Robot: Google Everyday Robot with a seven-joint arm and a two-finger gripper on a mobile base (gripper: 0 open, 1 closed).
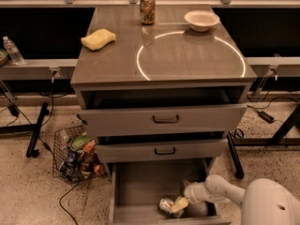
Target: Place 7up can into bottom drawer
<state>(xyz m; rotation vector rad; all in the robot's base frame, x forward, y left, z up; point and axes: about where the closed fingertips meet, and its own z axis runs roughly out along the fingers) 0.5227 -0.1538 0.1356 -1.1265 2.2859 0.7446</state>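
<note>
Where bottom drawer [140, 186] stands open, hand [179, 203] sits at 7up can [165, 205] | grip: cannot tell | can partly hidden

- Grey cabinet top [187, 55]: a yellow sponge [98, 39] at nine o'clock, a brown-patterned can [147, 8] at twelve, a white bowl [201, 20] at one.
- Floor [28, 186]: a wire basket [75, 156] of packets stands left of the drawers.
- Bottom drawer [140, 186]: the 7up can [165, 205] lies at five o'clock, the gripper [179, 204] just beside it.
</note>
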